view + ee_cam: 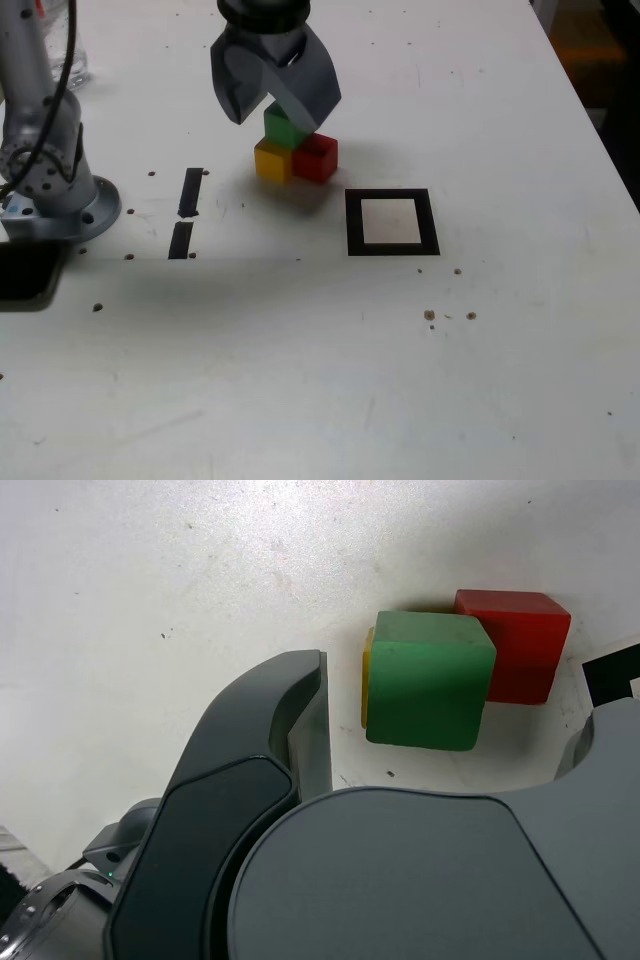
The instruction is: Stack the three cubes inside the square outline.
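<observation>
Three cubes (293, 148) sit clustered, green uppermost, just under the wide-spread, empty end effector (278, 100), beside the square outline (392, 222).

White speckled table (300, 380), two short black strips (186, 215), dim orange area (590, 50) beyond

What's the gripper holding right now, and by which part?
Nothing. The gripper is open above the green cube, which rests on the yellow cube and red cube; its fingers grip no cube.
</observation>
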Tool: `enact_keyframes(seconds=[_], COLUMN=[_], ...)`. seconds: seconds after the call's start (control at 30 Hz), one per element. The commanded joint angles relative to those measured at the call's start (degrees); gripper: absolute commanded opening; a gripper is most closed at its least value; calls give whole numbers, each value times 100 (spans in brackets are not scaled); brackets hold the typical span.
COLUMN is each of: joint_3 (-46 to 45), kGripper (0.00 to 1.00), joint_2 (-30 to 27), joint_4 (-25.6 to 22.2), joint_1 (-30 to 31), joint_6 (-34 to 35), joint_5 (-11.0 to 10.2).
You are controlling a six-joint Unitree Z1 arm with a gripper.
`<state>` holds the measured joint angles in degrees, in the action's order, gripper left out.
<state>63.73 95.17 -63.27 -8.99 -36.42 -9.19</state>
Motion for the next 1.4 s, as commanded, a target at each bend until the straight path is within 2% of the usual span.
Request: enact_keyframes(seconds=[0.0,0.17,0.37,0.47,0.77,0.9,1.03,1.2,1.37], joint_3=[-47,-213,-259,-260,-272,-204,-113,-205,-539], kGripper=[87,71,42,32,25,24,24,24,24], joint_2=[58,124,134,136,59,-70,-356,-907,-1236], joint_4=[79,363,568,596,586,415,40,-379,-494], joint_1=[-6,-6,-6,-6,-6,-5,65,360,632], joint_6=[15,38,-142,-319,-511,-498,-405,-102,276], joint_5=[4,-41,-163,-164,-173,-176,-143,51,242])
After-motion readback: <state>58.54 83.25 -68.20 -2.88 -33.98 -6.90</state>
